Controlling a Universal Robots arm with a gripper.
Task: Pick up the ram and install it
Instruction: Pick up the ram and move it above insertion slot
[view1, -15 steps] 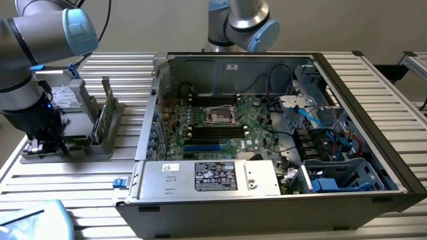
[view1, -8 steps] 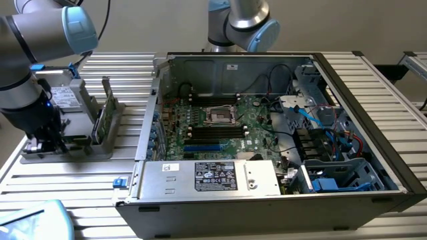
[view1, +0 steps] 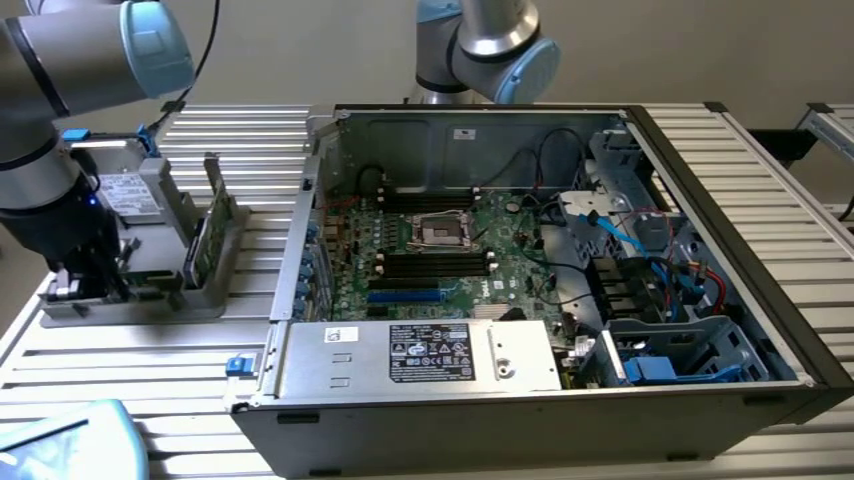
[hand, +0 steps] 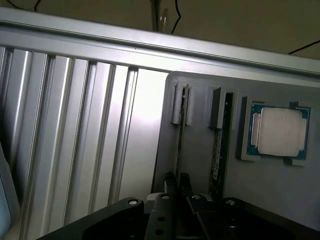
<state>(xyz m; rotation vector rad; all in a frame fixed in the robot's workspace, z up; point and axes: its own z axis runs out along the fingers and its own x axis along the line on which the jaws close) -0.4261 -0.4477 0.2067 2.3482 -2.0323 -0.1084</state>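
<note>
Pincer (hand: 177, 181) pts straight down over holder (hand: 197, 160), clamped on upright ram (hand: 179, 142).

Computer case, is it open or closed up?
Open. The computer case has no side cover on, so you can look straight in at the green motherboard inside it.

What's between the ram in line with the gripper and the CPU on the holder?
Wrist view: a second ram stick, seen edge-on, stands between that ram and the CPU.
</note>
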